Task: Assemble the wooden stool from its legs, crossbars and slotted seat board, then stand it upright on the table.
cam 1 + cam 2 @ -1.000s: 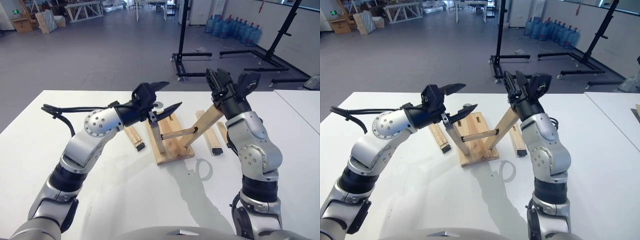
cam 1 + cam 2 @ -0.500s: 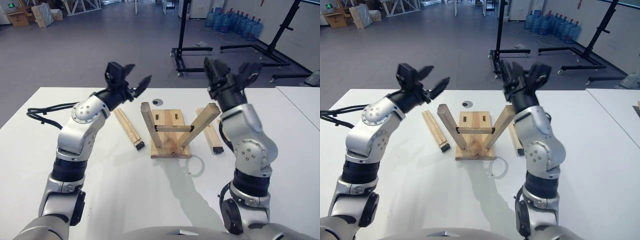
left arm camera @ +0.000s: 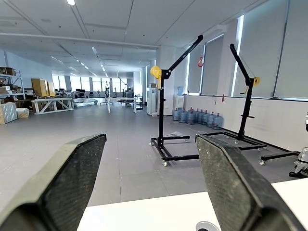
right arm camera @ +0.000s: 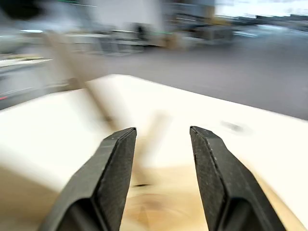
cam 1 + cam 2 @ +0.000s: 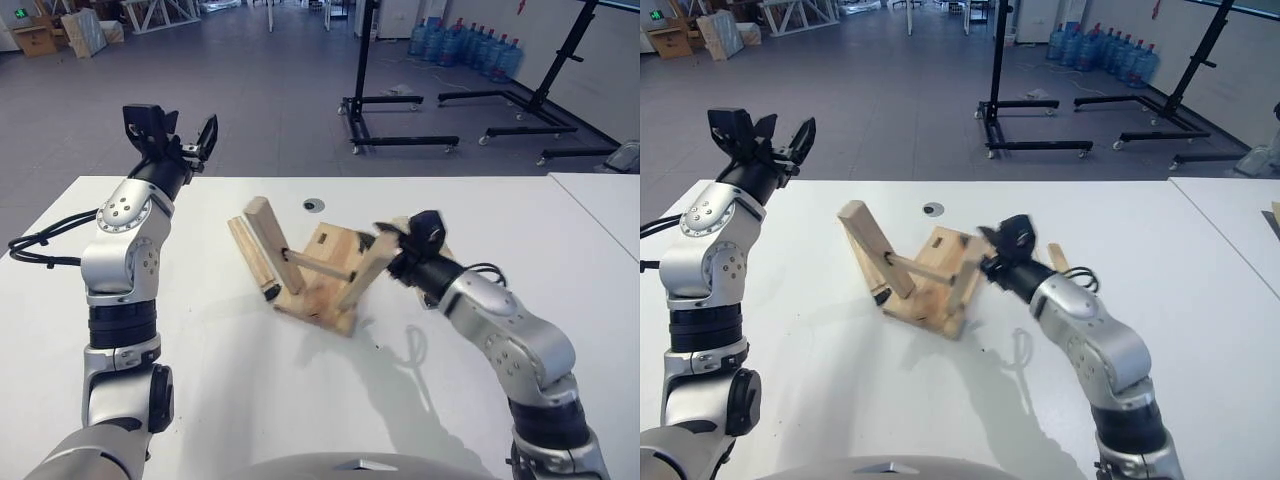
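The part-built stool lies upside down on the white table [image 5: 200, 400]. Its slotted seat board [image 5: 322, 292] lies flat, with two legs joined by a crossbar [image 5: 318, 265]. The left leg [image 5: 268, 232] points up and away; the right leg [image 5: 365, 275] leans against my right gripper [image 5: 395, 240]. That gripper is open and low over the table, its fingers [image 4: 120, 183] framing blurred wood beyond them. My left gripper [image 5: 170, 135] is open and raised high at the far left, holding nothing [image 3: 151, 139]. One loose leg [image 5: 240, 235] lies behind the stool, another [image 5: 1055, 258] beside my right forearm.
A round hole [image 5: 314, 204] sits in the table behind the stool. The near half of the table is bare. A second white table [image 5: 610, 200] stands to the right. Black stands [image 5: 400, 120] and water bottles are on the floor beyond.
My left arm has let go of the left leg and swung up and left. My right gripper has dropped to the right leg, and the stool has turned clockwise.
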Controlling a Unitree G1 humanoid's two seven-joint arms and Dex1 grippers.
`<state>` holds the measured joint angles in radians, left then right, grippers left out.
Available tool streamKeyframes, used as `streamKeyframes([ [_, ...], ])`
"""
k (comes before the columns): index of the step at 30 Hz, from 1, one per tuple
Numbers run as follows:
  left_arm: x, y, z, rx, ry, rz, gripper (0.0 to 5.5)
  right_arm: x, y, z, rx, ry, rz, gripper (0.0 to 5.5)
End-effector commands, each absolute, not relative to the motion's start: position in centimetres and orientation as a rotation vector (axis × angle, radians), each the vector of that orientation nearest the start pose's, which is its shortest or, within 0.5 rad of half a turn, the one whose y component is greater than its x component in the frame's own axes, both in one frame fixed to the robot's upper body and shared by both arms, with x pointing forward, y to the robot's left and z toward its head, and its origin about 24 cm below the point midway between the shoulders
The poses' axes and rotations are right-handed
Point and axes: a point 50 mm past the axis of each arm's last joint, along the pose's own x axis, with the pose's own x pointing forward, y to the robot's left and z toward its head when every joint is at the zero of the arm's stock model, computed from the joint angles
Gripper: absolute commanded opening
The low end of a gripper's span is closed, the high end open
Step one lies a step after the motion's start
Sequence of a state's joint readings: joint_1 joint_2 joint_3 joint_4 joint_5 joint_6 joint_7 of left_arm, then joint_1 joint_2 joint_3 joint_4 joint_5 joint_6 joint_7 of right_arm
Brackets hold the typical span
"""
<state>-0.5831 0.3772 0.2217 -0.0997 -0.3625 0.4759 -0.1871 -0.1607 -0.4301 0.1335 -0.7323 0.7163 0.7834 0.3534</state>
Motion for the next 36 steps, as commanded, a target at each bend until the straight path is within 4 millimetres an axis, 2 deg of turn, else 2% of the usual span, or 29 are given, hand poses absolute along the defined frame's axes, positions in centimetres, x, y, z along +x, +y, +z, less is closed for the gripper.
streamKeyframes([
  [1, 32.1, 20.0, 20.9, -0.002, -0.239, -0.220, 3.41, 21.0, -10.3, 15.0, 0.013, 0.098, 0.963, 2.05],
  [4, 31.7, 21.5, 20.8, 0.012, -0.225, -0.174, 3.41, 22.5, -11.4, 14.6, -0.010, 0.095, 0.841, 2.05],
  [6, 31.3, 21.6, 20.6, 0.009, -0.207, -0.207, 3.41, 22.9, -11.8, 14.1, -0.021, 0.097, 0.789, 2.05],
  [9, 28.9, 20.6, 21.4, -0.111, -0.250, -0.468, 3.41, 23.0, -12.2, 13.2, -0.016, 0.124, 0.738, 2.05],
  [12, 27.2, 21.1, 23.2, -0.213, -0.286, -0.645, 3.41, 22.8, -12.5, 12.8, 0.001, 0.141, 0.712, 2.05],
  [14, 26.2, 20.8, 22.6, -0.157, -0.215, -0.760, 3.41, 22.9, -12.5, 12.8, 0.009, 0.138, 0.706, 2.05],
  [15, 26.2, 20.6, 21.7, -0.053, -0.157, -0.780, 3.41, 22.9, -12.5, 12.9, 0.015, 0.138, 0.704, 2.05],
  [17, 26.9, 20.3, 20.4, 0.151, -0.099, -0.773, 3.41, 22.8, -12.3, 12.8, 0.020, 0.140, 0.705, 2.05],
  [19, 28.1, 20.1, 19.8, 0.270, -0.100, -0.741, 3.41, 22.8, -12.1, 12.8, 0.022, 0.142, 0.713, 2.05],
  [21, 30.3, 20.2, 18.6, 0.415, -0.102, -0.674, 3.41, 22.9, -11.9, 12.7, 0.028, 0.139, 0.710, 2.05],
  [23, 32.7, 19.9, 18.5, 0.487, -0.140, -0.621, 3.41, 23.1, -11.9, 12.5, 0.009, 0.146, 0.710, 2.05],
  [26, 35.5, 17.9, 19.2, 0.444, -0.200, -0.626, 3.41, 23.2, -11.9, 11.3, -0.144, 0.191, 0.725, 2.05],
  [28, 36.5, 15.9, 18.7, 0.414, -0.206, -0.670, 3.41, 23.0, -11.0, 11.2, -0.154, 0.189, 0.760, 2.05],
  [30, 36.7, 14.3, 18.2, 0.409, -0.213, -0.724, 3.41, 22.9, -10.5, 10.9, -0.170, 0.189, 0.785, 2.05],
  [36, 36.2, 10.2, 16.9, 0.351, -0.207, -0.868, 3.41, 22.8, -10.6, 10.5, -0.195, 0.191, 0.779, 2.05],
])
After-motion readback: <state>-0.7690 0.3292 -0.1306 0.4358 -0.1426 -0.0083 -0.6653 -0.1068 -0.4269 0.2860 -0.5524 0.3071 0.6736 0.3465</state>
